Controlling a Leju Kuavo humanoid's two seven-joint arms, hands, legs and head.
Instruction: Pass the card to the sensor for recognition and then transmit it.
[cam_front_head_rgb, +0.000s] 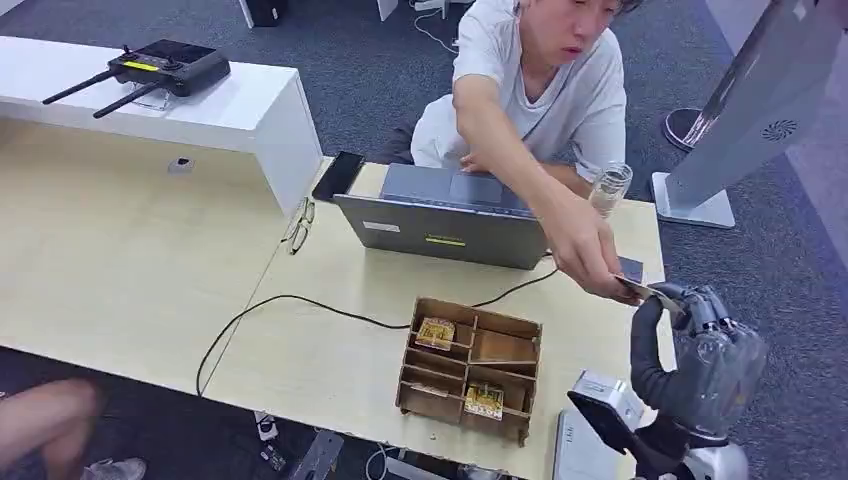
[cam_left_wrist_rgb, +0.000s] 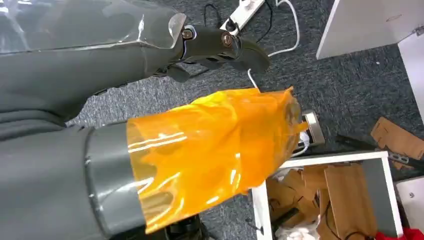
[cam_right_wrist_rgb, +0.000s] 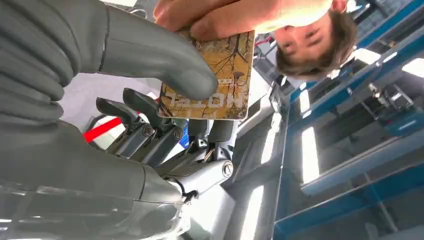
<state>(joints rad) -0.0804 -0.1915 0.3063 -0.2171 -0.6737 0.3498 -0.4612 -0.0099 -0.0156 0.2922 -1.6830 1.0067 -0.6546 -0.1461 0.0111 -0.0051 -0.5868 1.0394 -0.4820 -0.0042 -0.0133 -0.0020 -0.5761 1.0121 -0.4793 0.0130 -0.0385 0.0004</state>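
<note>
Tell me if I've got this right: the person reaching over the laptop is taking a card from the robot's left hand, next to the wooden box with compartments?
Nearly. It is the right robot hand, not the left, that holds the card. The head view shows that arm coming in on the robot's right, and the right wrist view shows its thumb pressed on the card while the person's hand grips it too. The laptop and wooden box are as you say.

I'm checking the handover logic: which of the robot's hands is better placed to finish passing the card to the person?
The right. The right hand already pinches the card under its thumb, and the person's hand is gripping the same card. The left hand hangs over the floor, holding nothing.
</note>
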